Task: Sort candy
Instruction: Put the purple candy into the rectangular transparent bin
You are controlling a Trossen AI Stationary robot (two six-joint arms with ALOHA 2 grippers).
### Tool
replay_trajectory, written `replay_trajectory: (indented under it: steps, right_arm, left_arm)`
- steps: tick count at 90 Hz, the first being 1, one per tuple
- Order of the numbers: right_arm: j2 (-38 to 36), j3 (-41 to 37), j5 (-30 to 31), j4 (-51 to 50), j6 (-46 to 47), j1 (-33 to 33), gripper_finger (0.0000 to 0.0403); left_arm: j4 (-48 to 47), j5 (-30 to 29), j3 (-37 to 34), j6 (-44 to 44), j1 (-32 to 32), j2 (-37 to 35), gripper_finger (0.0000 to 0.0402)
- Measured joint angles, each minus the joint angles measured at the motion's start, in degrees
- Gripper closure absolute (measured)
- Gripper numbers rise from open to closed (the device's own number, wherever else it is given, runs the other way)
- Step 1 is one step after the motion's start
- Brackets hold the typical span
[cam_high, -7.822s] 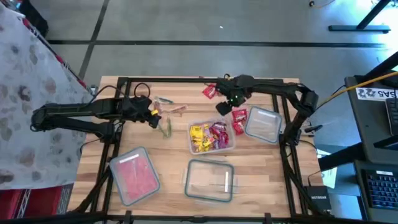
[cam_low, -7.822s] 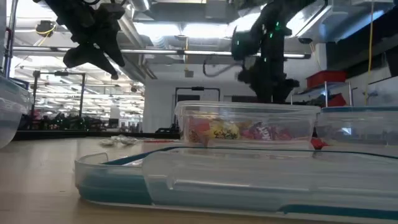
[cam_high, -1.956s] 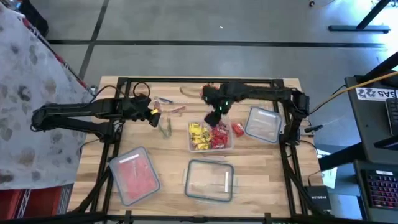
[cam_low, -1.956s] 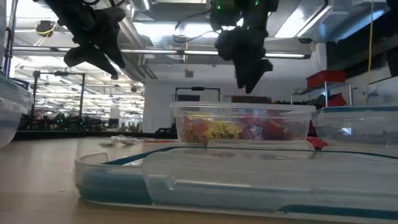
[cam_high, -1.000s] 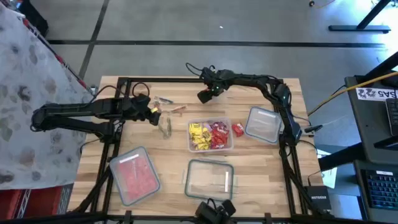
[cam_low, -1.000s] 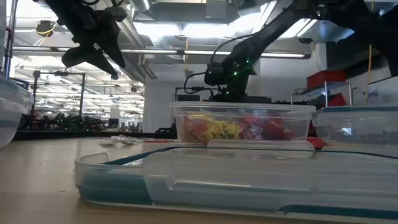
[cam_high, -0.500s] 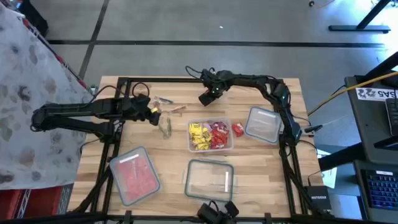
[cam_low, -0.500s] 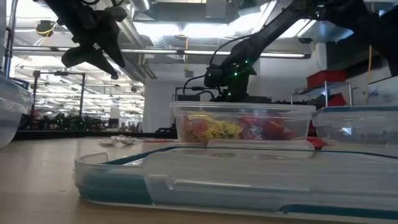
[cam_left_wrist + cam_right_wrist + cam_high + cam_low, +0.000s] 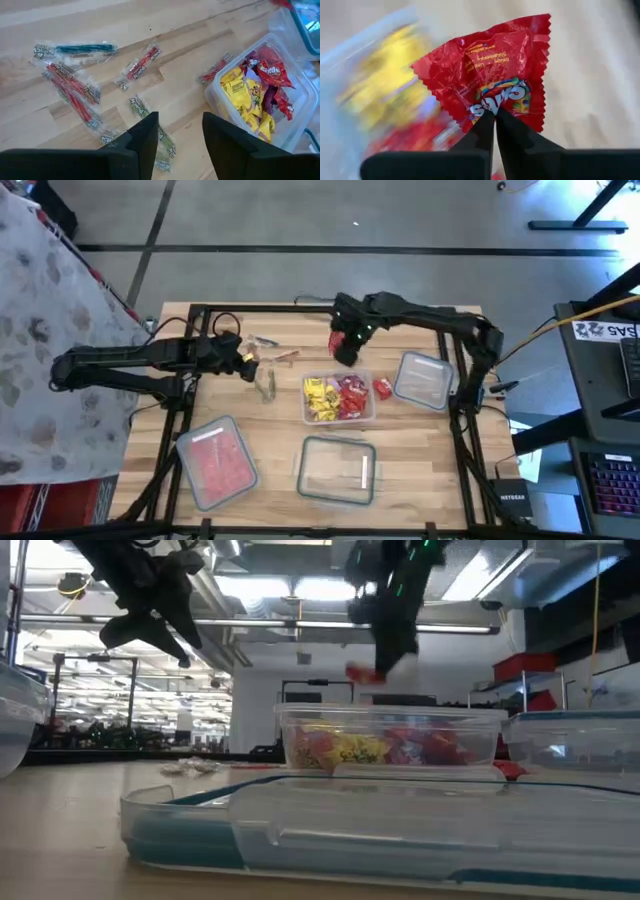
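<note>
My right gripper (image 9: 494, 117) is pinched tight on one red candy packet (image 9: 492, 75), hanging just above the far edge of the middle container (image 9: 338, 399). That tub's mixed red and yellow candy (image 9: 255, 95) is too jumbled to count. Four clear containers total on the table (image 9: 270, 450). Left gripper (image 9: 180, 135) hovers open and empty over about seven loose licorice sticks (image 9: 75, 90), beside the tub.

Overhead and table-level views share the candy tub (image 9: 339, 399); wrists look close.
</note>
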Motion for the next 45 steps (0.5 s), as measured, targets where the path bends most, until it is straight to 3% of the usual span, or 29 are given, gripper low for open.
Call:
replay_trajectory:
  steps: [7, 23, 45]
  right_arm:
    - [-1.8, -2.0, -1.5, -1.8, -3.5, 3.6, 0.0402]
    - [-3.0, -7.7, -1.4, -2.4, -0.8, 9.9, 0.0402]
    - [-2.9, -15.3, 8.5, 2.0, 5.9, 13.4, 0.0387]
  left_arm:
    - [0.0, 0.0, 0.0, 1.1, 0.0, 0.0, 0.0265]
    - [0.1, -0.2, 0.0, 2.8, 0.0, 0.0, 0.0265]
    - [0.0, -0.1, 0.0, 5.7, 0.0, 0.0, 0.0265]
